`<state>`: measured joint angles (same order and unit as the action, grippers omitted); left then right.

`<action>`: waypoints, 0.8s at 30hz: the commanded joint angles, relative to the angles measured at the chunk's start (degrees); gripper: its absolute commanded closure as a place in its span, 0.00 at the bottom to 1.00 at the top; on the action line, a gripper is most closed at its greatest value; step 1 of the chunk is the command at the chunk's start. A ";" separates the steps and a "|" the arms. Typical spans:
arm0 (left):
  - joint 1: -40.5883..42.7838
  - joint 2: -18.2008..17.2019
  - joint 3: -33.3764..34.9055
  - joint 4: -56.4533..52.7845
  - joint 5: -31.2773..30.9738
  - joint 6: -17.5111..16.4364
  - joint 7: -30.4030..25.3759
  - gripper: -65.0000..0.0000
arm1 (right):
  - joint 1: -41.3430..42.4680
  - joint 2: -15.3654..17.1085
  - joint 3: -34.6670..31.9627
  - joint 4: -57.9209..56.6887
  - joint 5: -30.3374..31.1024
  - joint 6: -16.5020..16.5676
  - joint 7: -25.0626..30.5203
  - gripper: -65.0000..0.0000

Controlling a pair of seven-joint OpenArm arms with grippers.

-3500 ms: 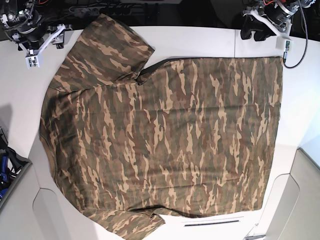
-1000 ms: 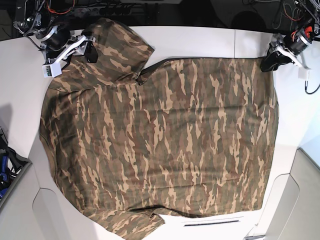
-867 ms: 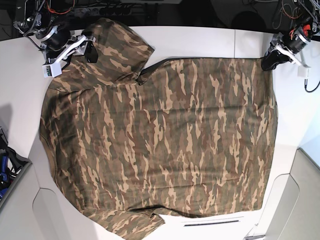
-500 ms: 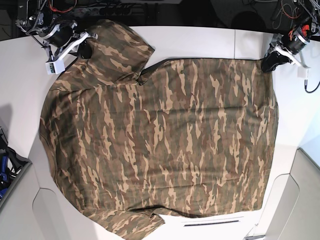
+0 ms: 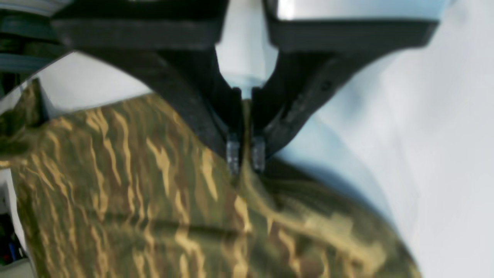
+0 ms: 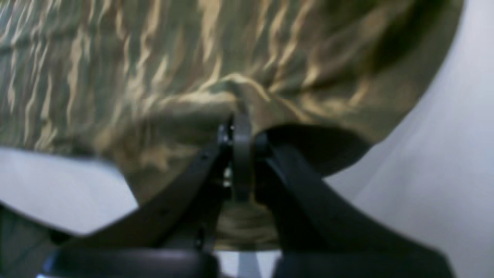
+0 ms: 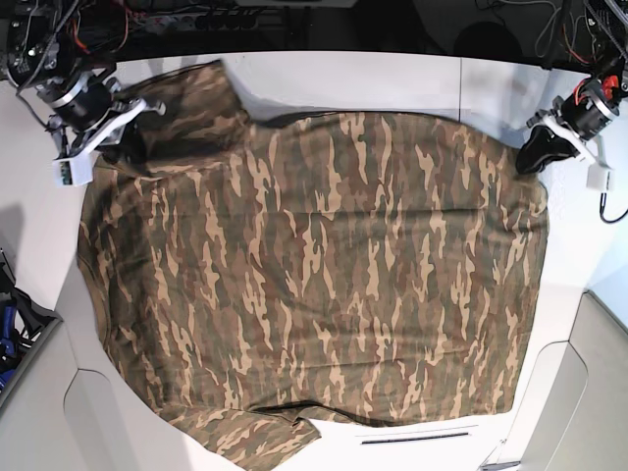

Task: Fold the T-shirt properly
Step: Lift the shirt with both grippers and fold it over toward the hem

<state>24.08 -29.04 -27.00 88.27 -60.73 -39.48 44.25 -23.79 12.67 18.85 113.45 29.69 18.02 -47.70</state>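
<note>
Both my end effectors — left point(image 5: 246, 156), right point(image 6: 240, 133) — pinch the T-shirt point(image 7: 324, 275) edge, clamped tight, ready for folding over.

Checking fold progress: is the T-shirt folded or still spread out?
Spread. The T-shirt covers the table in one layer; left gripper and right gripper pinch its edge.

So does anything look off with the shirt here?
Nothing damaged. The T-shirt lies mostly flat; its far edge is bunched where the left pincer and right pincer pinch it, and the near sleeve sticks out.
</note>
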 commanded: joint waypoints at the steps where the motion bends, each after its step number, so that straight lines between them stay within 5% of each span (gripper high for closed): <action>1: -0.87 -1.16 -0.46 0.92 -0.94 -0.52 -0.98 1.00 | 1.36 0.52 0.92 0.98 0.55 0.04 1.18 1.00; 13: -11.91 -1.16 -0.44 0.85 10.25 -0.28 -5.90 1.00 | 13.16 0.63 1.44 -0.70 -0.04 0.52 1.62 1.00; 24: -19.23 -1.14 0.07 -3.54 13.49 -0.17 -8.79 1.00 | 27.08 0.66 1.38 -16.72 -0.26 6.62 3.15 1.00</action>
<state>5.67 -28.88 -26.52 83.94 -46.54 -39.42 37.19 2.15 12.64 19.92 95.74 29.10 24.97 -46.11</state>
